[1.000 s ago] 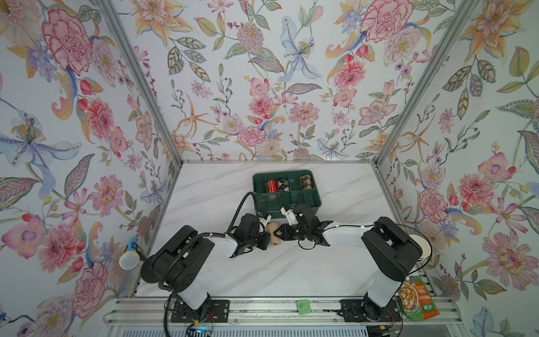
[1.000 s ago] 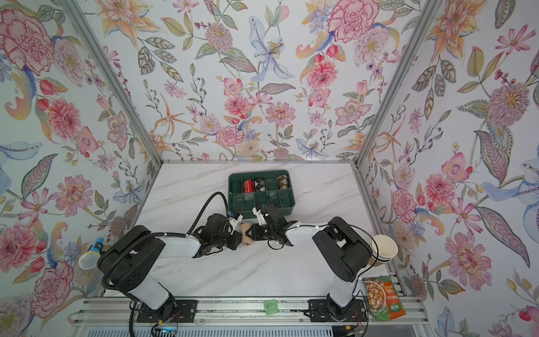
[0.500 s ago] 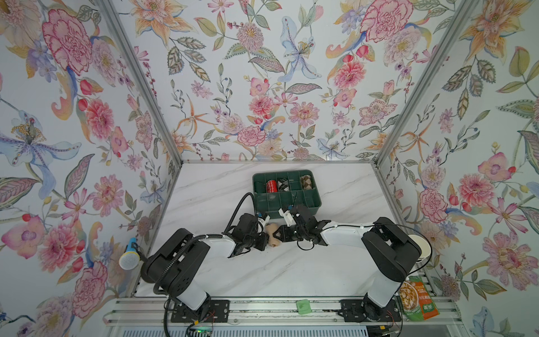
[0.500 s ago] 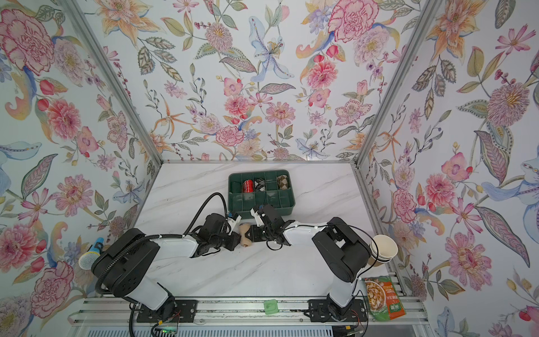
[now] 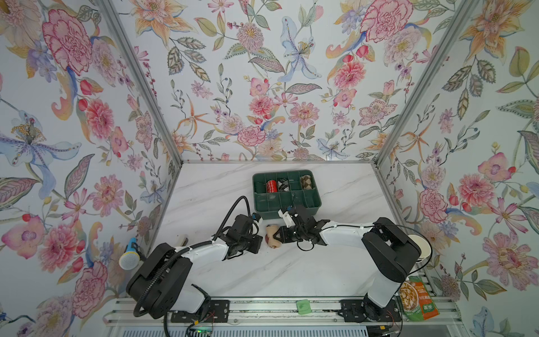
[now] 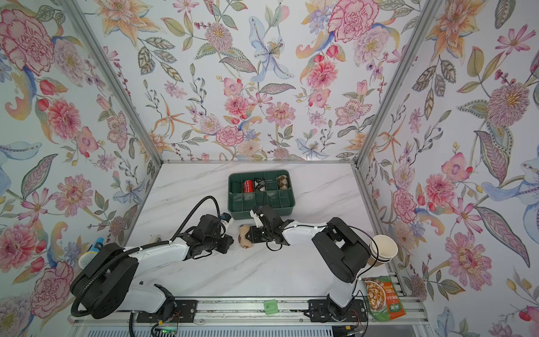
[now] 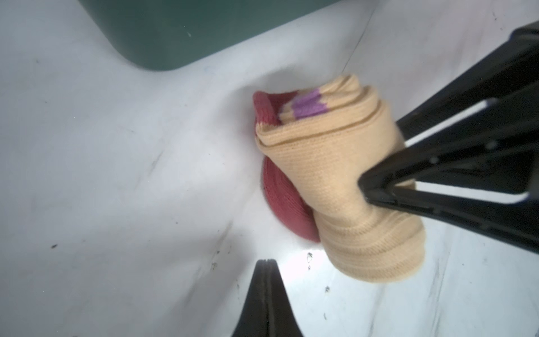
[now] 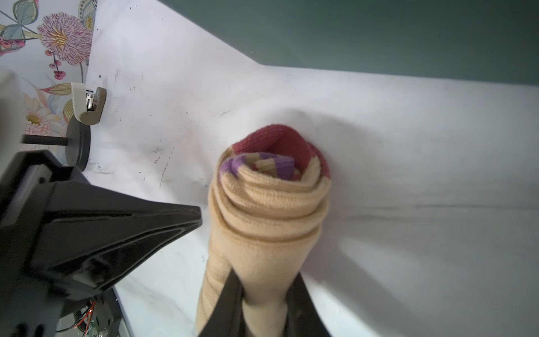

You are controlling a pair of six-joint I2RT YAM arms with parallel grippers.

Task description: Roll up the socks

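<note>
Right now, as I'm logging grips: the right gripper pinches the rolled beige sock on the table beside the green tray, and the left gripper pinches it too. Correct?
Not quite. The left gripper is shut on nothing, its tips beside the rolled beige sock, as the left wrist view shows. The right gripper does pinch it, on the table beside the green tray.

Sock roll (image 7: 335,175): tan, ribbed, purple block, dark red end.
Tray (image 5: 262,211): dark green. In it: red roll (image 5: 271,186), black-white checked roll (image 5: 282,185), brown-cream diamond roll (image 5: 305,182).
Table (image 5: 218,189): white, grey veins.
Walls (image 5: 262,87): pink floral.
</note>
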